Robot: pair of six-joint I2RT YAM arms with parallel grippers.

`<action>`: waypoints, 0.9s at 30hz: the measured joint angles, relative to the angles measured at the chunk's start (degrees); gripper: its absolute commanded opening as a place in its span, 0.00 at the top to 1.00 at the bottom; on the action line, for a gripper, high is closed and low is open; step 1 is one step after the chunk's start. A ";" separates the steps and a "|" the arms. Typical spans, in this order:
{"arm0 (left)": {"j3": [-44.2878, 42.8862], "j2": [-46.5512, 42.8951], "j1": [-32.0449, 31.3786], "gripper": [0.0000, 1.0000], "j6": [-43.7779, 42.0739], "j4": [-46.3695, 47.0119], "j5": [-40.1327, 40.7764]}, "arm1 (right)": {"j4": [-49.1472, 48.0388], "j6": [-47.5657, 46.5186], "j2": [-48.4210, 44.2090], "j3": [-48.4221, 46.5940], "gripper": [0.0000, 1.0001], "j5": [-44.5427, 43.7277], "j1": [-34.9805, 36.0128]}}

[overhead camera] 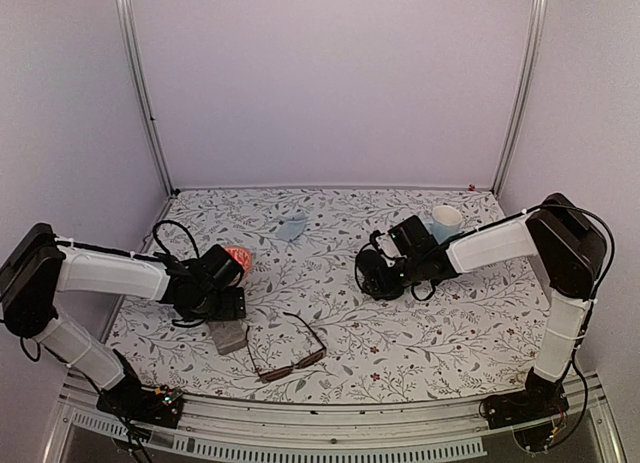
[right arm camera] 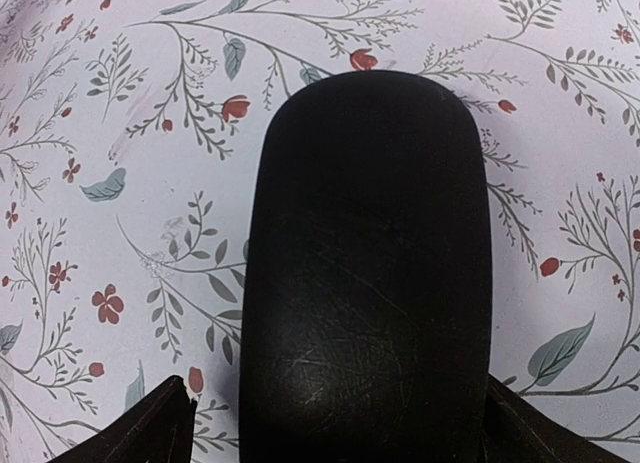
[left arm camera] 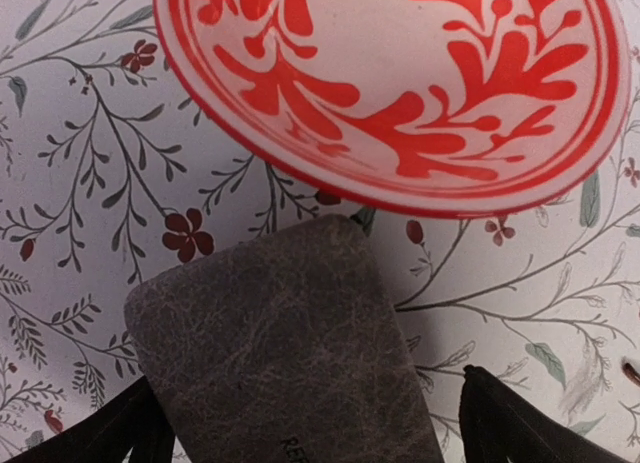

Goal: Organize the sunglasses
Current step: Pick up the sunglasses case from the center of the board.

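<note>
The sunglasses with the thin dark brown frame (overhead camera: 290, 355) lie open on the floral cloth near the front middle. The pink-red pair is out of view. My left gripper (overhead camera: 224, 315) is open and straddles the grey rectangular case (overhead camera: 230, 337). In the left wrist view (left arm camera: 310, 388) the case (left arm camera: 280, 353) lies between the fingertips (left arm camera: 500, 423), with a gap on its right side. My right gripper (overhead camera: 388, 271) is open over the black oval case (overhead camera: 376, 287). In the right wrist view (right arm camera: 338, 388) that case (right arm camera: 370, 273) fills the space between the fingers (right arm camera: 150, 428).
A white plate with a red leaf pattern (overhead camera: 238, 257) sits just beyond the grey case, also in the left wrist view (left arm camera: 400, 73). A light blue cup (overhead camera: 446, 223) stands at the back right. A pale blue object (overhead camera: 293, 226) lies at the back middle.
</note>
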State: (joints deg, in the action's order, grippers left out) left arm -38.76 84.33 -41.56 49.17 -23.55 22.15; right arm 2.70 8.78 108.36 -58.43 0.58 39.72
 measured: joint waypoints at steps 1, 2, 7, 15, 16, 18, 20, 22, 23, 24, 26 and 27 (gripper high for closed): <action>-0.02 0.35 -0.11 0.05 0.35 -0.02 -0.02 | -0.17 0.00 -0.07 0.09 0.07 0.13 0.00; -0.02 0.59 -0.24 0.07 0.68 -0.13 -0.09 | -0.33 0.02 -0.11 0.20 0.07 0.39 0.00; 0.61 0.04 -0.61 0.26 2.25 0.35 -0.74 | -0.72 0.20 -0.28 0.50 0.07 1.05 0.00; 3.04 -6.05 -0.83 0.53 1.70 -0.90 -0.76 | -0.07 0.46 -1.16 0.52 0.03 2.21 0.02; 3.02 -6.93 -0.83 0.57 1.36 -1.14 -0.68 | 0.17 0.48 -1.49 0.52 0.02 2.40 0.02; 2.80 -8.31 -0.83 0.63 0.39 -1.86 -0.55 | 0.90 0.46 -2.14 0.48 0.01 2.69 0.02; 2.12 -9.49 -0.83 0.67 -0.72 -3.04 -0.55 | 1.73 0.44 -2.69 0.31 0.00 2.82 0.02; 1.22 -10.71 -0.83 0.70 -2.05 -4.09 -0.70 | 2.67 0.42 -3.39 0.15 0.01 2.89 0.02; 0.66 -11.58 -0.83 0.71 -2.73 -4.66 -0.96 | 3.13 0.44 -3.80 0.09 0.01 2.89 0.02; 0.07 -12.55 -0.83 0.72 -3.54 -5.05 -1.27 | 3.63 0.42 -4.28 -0.02 0.01 2.91 0.02; -1.25 -14.38 -0.83 0.74 -5.01 -5.57 -2.21 | 4.20 0.44 -5.18 -0.15 0.01 2.91 0.02; -2.19 -15.28 -0.83 0.74 -5.86 -5.84 -2.91 | 4.59 0.44 -5.77 -0.20 0.01 2.91 0.02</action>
State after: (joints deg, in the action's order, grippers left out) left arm -40.95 69.06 -42.39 43.31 -29.39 19.25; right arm 7.29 9.21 102.59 -58.63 3.49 39.75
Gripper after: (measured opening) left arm 0.704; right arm 0.990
